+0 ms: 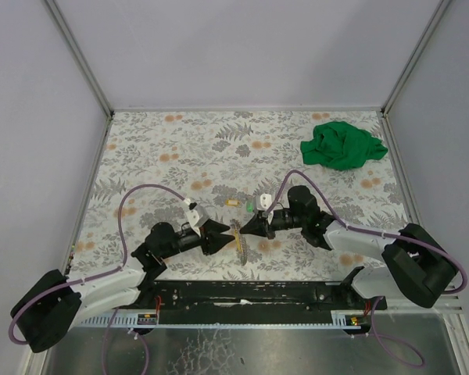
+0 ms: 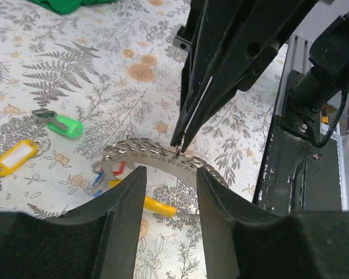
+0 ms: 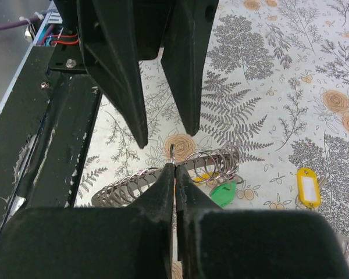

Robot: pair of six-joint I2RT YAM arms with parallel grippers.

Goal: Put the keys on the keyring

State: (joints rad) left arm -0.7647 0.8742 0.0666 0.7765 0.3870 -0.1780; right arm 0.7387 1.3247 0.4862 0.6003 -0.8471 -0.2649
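The keyring [image 2: 144, 158] is a curved silvery strip strung with several small wire rings, with red, blue and yellow tags at its left end. It hangs in the air between the two grippers [image 1: 238, 244]. My right gripper [image 3: 174, 167] is shut on one thin ring at the top of the keyring [image 3: 212, 163]; its closed tips also show in the left wrist view [image 2: 180, 142]. My left gripper [image 2: 168, 189] is open and empty, its jaws just in front of the strip. The yellow-tagged key [image 2: 14, 157] and the green-tagged key [image 2: 67, 126] lie loose on the table beyond.
A crumpled green cloth [image 1: 342, 144] lies at the back right. The black base rail [image 1: 242, 295] runs along the near edge. White walls enclose the floral table on three sides. The two keys lie just behind the grippers [image 1: 242, 204].
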